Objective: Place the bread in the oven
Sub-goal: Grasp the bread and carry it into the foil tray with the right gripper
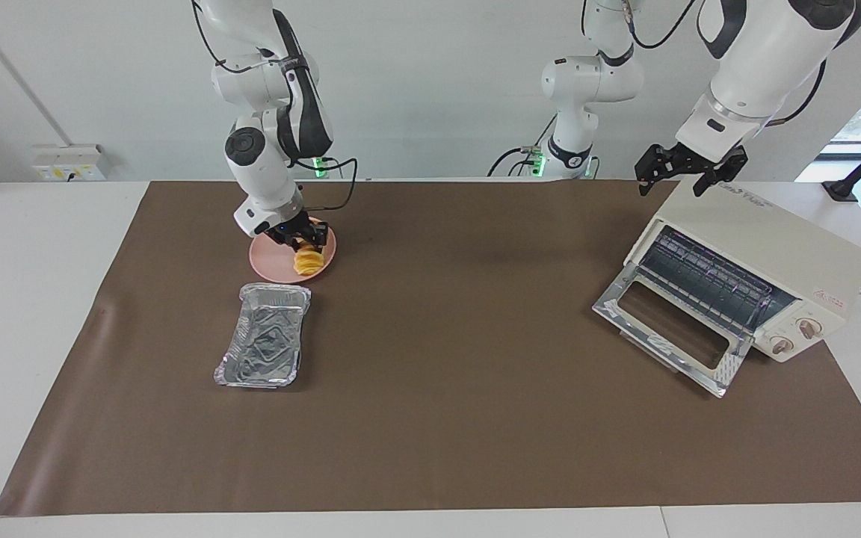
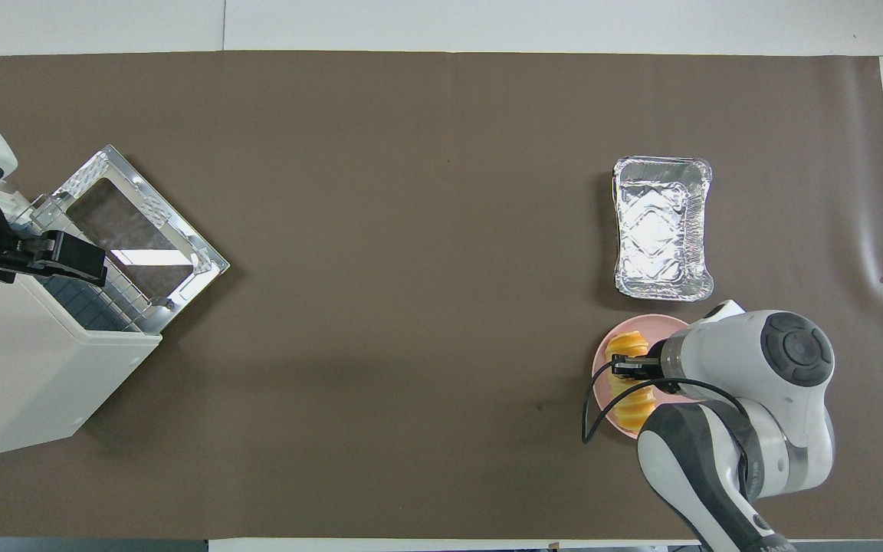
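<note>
The bread, a ridged yellow-orange loaf, lies on a round pink plate near the robots at the right arm's end of the table. My right gripper is down on the plate with its fingers clasped across the loaf's middle; in the overhead view the bread shows on both sides of the right gripper. The cream-white oven stands at the left arm's end, its glass door dropped open and the wire rack showing. My left gripper hangs open over the oven's top.
A crinkled silver foil tray lies just farther from the robots than the pink plate. A brown mat covers the table. The oven's open door juts out over the mat. The oven's two knobs sit beside the door.
</note>
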Action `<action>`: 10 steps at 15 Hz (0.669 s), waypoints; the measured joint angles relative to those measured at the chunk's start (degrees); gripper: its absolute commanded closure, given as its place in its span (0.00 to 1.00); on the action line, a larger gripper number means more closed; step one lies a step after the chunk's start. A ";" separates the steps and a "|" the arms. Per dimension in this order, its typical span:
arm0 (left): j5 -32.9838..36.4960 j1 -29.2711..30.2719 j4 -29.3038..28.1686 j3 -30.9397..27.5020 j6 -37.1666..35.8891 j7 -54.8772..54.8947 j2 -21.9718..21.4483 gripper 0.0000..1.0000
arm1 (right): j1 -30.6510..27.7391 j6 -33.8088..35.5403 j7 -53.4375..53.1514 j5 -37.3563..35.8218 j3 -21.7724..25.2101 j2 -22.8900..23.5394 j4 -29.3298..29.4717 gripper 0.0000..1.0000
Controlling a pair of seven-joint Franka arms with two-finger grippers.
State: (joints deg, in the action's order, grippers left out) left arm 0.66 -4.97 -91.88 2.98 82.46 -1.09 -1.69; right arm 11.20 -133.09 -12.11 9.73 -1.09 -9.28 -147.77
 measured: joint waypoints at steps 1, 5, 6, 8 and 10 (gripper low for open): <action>0.00 0.00 0.00 0.00 0.00 0.00 0.00 0.00 | 0.00 0.07 0.00 0.00 0.00 -0.14 0.06 1.00; 0.00 0.00 0.00 0.00 0.00 0.00 0.00 0.00 | -0.08 5.51 0.00 0.00 0.14 -1.77 3.23 1.00; 0.00 0.00 0.00 0.00 0.00 0.00 0.00 0.00 | -0.26 7.59 0.00 0.00 0.24 -2.23 5.15 1.00; 0.00 0.00 0.00 0.00 0.00 0.00 0.00 0.00 | -2.42 12.71 0.90 -0.01 0.42 -2.40 11.04 1.00; 0.00 0.00 0.00 0.00 0.00 0.00 0.00 0.00 | -6.69 17.52 4.72 -0.06 0.63 -1.16 18.11 1.00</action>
State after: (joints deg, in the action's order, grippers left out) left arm 0.66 -4.97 -91.88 2.98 82.47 -1.09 -1.69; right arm 4.51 -115.57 -7.39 9.66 -0.46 -10.44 -129.65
